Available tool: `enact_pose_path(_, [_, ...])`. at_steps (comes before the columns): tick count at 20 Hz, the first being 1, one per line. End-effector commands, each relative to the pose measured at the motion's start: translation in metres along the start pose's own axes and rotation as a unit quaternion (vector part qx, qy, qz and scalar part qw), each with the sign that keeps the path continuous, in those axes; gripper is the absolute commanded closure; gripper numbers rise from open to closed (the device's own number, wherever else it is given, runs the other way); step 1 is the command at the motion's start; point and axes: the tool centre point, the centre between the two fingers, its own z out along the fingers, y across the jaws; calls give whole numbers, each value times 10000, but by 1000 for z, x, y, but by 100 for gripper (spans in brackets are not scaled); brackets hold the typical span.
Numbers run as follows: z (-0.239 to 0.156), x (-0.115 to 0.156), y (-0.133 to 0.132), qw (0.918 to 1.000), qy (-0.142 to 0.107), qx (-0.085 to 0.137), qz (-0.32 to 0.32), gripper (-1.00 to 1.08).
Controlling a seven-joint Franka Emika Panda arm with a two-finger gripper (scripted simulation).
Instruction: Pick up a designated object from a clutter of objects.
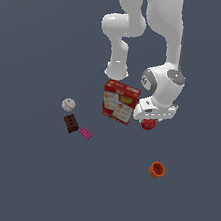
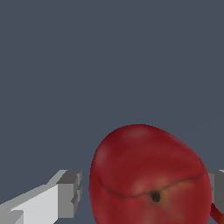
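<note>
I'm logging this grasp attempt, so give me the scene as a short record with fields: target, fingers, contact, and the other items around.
target: red fruit, dark dimple up, beside the red printed box
gripper: directly over the fruit
fingers: open, one each side of the fruit
contact: gap visible on one side; other side unclear
lifted: cannot tell
other items: white ball, dark brown block, pink brick, orange cup, all apart from the fruit

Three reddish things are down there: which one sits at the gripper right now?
The small glossy red fruit, between the gripper fingers. The red printed box stands just beside it; the orange cup lies well apart.
</note>
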Motion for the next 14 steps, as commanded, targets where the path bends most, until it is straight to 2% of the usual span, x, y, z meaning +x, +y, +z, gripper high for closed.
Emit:
enact_pose_path(1, [8,-1,1,10000,-18,-4,11,-92])
enact_pose_path(4, [11,-1,1,10000,-18,-4,11,-92])
enact_pose_path(5, [11,-1,1,10000,-18,-4,11,108])
enact_pose_path(14, [11,-1,1,10000,-18,-4,11,108])
